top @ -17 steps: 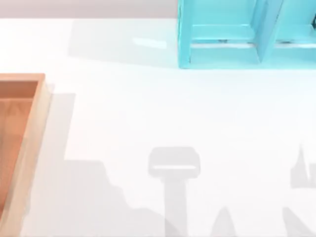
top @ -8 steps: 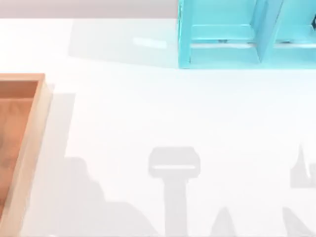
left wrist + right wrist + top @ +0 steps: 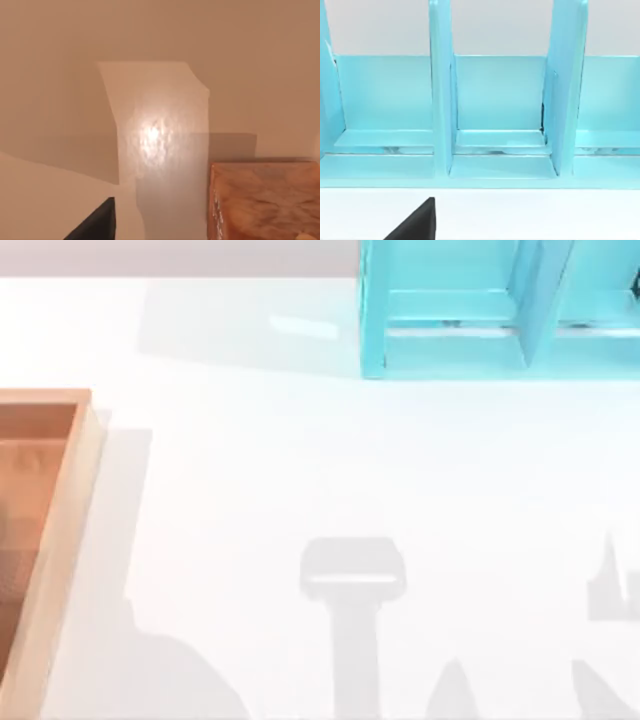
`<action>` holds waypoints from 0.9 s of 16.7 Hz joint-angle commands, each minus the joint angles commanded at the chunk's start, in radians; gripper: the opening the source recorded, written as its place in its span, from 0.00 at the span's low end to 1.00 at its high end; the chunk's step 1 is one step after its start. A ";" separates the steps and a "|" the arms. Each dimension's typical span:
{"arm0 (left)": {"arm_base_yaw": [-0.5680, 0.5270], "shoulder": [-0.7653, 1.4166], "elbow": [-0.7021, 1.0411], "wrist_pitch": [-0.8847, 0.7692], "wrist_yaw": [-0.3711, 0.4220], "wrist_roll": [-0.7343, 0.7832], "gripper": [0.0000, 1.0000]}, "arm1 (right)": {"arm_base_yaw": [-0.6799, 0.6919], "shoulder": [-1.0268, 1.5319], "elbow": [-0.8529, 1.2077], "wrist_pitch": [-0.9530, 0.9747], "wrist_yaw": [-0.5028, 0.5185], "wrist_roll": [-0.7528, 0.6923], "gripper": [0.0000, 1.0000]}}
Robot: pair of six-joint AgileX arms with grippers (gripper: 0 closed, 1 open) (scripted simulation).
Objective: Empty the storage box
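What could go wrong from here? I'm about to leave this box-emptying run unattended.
1. From above, the storage box is cut off at the table's left edge, so most of its floor goes unseen and an item could be missed.
2. The left wrist view sits close to a marbled orange-brown block; a misjudged descent might knock it instead of gripping it.
3. The right wrist view faces the turquoise shelf unit; an advance could bump its dividers.

No text, label, brand, number or sign can be read anywhere: none on the box (image 3: pixel 60 530), none on the shelf (image 3: pixel 480 310), none on the table (image 3: pixel 350 460).
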 joint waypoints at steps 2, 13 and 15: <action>0.000 0.000 0.000 0.001 0.000 0.000 1.00 | 0.000 0.000 0.000 0.000 0.000 0.000 1.00; 0.000 0.000 0.000 0.001 0.000 0.000 0.32 | 0.000 0.000 0.000 0.000 0.000 0.000 1.00; 0.000 0.000 0.000 0.001 0.000 0.000 0.17 | 0.000 0.000 0.000 0.000 0.000 0.000 1.00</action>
